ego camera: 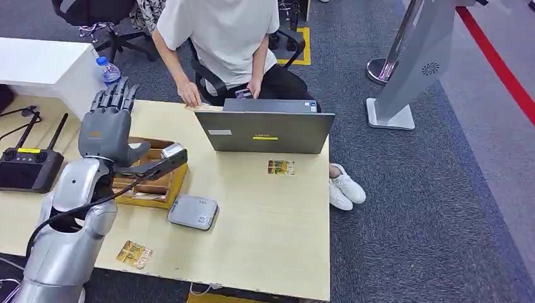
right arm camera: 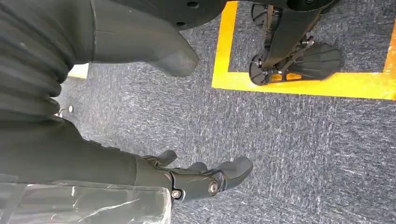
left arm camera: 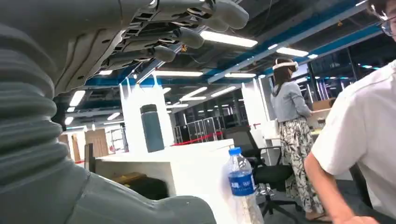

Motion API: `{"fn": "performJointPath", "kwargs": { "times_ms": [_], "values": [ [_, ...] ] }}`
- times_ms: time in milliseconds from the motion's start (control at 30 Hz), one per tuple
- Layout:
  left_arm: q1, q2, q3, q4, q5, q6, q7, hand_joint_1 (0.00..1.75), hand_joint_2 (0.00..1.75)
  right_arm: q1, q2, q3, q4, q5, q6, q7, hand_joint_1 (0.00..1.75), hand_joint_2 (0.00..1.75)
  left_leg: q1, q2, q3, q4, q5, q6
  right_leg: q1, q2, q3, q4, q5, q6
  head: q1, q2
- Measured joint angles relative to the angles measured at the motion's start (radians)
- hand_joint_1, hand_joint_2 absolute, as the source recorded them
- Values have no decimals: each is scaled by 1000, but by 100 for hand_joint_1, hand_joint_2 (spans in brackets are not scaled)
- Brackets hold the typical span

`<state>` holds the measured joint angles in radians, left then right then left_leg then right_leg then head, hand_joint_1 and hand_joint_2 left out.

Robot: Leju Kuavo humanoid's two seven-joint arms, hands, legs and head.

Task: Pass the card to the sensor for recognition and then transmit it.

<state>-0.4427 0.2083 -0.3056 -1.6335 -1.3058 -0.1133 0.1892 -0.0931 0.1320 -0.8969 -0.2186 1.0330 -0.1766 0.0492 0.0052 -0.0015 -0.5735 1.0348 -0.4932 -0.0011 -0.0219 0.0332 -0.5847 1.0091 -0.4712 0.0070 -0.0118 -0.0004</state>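
My left hand [ego camera: 108, 124] is raised above the table's left part, fingers straight and spread, palm bare. In the left wrist view the fingers [left arm camera: 180, 36] and thumb [left arm camera: 140, 205] stand wide apart with nothing between them. A grey flat sensor box [ego camera: 193, 212] lies on the table to the right of my forearm. One patterned card [ego camera: 281, 167] lies in front of the laptop, another [ego camera: 134, 254] near the front edge. A tan card [ego camera: 204, 108] lies at the far edge by a person's hand [ego camera: 188, 96]. My right hand [right arm camera: 205, 179] hangs over the carpet, holding nothing.
A wooden tray [ego camera: 169, 189] with cards sits under my left forearm. A grey laptop [ego camera: 265, 131] stands at the far side, with a seated person [ego camera: 221, 38] behind it. A black remote controller [ego camera: 28, 167] lies at the left; a water bottle [ego camera: 109, 70] stands beyond.
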Motion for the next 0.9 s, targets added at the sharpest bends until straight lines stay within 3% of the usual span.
{"fn": "performJointPath", "kwargs": {
  "times_ms": [767,800,900],
  "values": [
    [-129,-52,0,56,32,-68,-13,0,175,-13,0,1,0,13,13,4,0,175,0,0,0,0,0,0,0,0,0,0,0,0,0,0],
    [-129,-53,0,56,33,-70,-13,175,175,-13,0,1,0,13,13,4,0,175,0,0,0,0,0,0,0,0,0,0,0,0,0,0],
    [-131,-55,0,56,43,-77,-15,175,175,-12,0,1,0,13,13,4,0,175,0,0,0,0,0,0,0,0,0,0,0,0,0,0]
  ]
}}
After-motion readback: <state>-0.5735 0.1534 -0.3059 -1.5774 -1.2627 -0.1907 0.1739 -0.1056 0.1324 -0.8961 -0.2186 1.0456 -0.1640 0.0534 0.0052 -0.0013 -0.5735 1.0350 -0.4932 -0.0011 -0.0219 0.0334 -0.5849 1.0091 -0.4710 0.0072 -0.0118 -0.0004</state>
